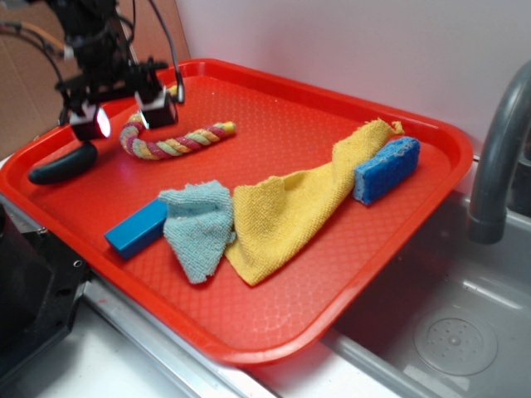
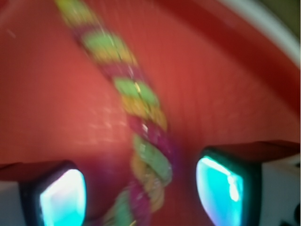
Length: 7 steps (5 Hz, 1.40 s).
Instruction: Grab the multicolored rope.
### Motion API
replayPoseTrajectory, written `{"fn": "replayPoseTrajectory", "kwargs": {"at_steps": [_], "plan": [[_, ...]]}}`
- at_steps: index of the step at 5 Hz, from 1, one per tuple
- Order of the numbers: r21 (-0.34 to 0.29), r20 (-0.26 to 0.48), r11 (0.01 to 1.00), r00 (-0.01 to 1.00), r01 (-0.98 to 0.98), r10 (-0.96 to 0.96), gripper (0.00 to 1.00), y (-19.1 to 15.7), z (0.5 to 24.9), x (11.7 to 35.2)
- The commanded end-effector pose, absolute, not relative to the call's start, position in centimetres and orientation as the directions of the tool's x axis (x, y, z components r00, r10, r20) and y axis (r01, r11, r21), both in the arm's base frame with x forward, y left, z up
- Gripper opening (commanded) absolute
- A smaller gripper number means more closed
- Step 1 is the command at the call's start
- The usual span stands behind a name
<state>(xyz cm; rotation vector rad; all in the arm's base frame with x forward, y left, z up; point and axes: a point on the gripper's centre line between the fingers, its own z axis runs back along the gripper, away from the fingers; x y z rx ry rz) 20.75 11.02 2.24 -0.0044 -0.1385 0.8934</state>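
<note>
At the far left of the red tray we see a black curved object lying near the rim. Just above it hangs the tool, its two fingers spread apart and straddling the left end of the multicolored rope. In the wrist view the rope runs up between the two glowing fingertips with a gap on either side, so the tool stands open and grips nothing; the view is blurred, so we cannot tell whether the pads touch the tray.

The rope lies in a deep hook on the far left part of the tray, its right end pointing toward the middle. Nearer to us, a blue block lies flat, its right end tucked under a pale teal cloth. Just right of that cloth, and touching it, a yellow towel stretches toward the far right corner, where its end lies behind a blue sponge. Right of the tray we see a grey faucet above a metal sink.
</note>
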Motion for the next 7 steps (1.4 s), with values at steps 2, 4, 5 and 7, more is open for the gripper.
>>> {"fn": "replayPoseTrajectory", "kwargs": {"at_steps": [2, 4, 5, 7], "plan": [[-0.034, 0.14, 0.75, 0.74, -0.66, 0.657, 0.0, 10.8, 0.5, 21.6], [-0.051, 0.205, 0.808, 0.786, -0.587, 0.583, 0.0, 9.1, 10.1, 20.6], [-0.053, 0.286, 0.847, 0.805, -0.529, 0.52, 0.0, 7.2, 15.1, 20.2], [-0.067, 0.292, 0.877, 0.831, -0.476, 0.474, 0.0, 5.2, 23.5, 20.5]]}}
